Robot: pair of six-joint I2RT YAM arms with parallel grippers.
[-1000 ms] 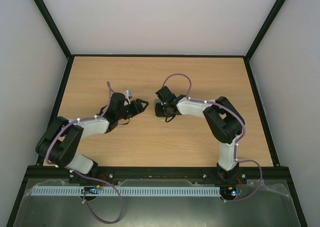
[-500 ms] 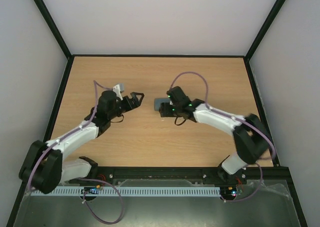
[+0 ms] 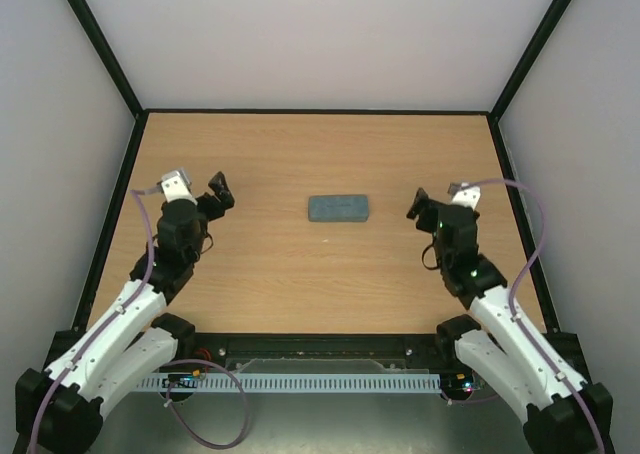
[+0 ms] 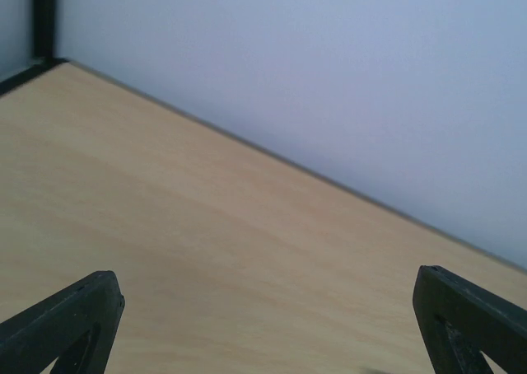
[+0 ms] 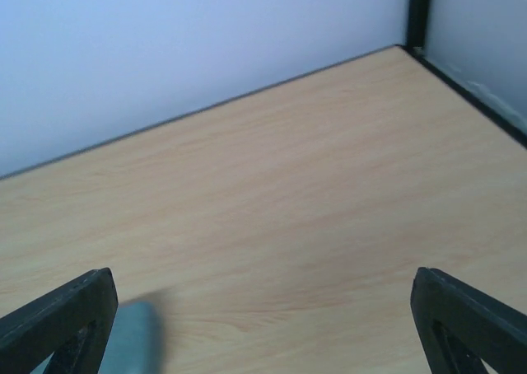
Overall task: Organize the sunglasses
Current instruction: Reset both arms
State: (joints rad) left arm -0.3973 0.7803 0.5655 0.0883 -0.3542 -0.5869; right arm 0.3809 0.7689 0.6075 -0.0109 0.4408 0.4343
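You'll see the grey-blue case (image 3: 338, 208) lying mid-table (image 3: 300, 284), left gripper (image 3: 198, 193) and right gripper (image 3: 440, 202) well apart from it.

Both arms have pulled back from the middle of the bench (image 3: 300, 284) toward their own sides. A second ago the two end effectors met over the centre and hid what lay there. Half a second ago they had parted a little, and the grey-blue case (image 3: 339, 208) showed partly at the right end effector's tip. Now the case lies fully uncovered in the middle. The left end effector (image 3: 205, 196) sits well off to its left and the right end effector (image 3: 435, 210) well off to its right, neither touching it. The elbows, folded high before, are now stretched low along the near edge. In the right wrist view the fingers (image 5: 62, 316) stand wide, with the case at the lower left.
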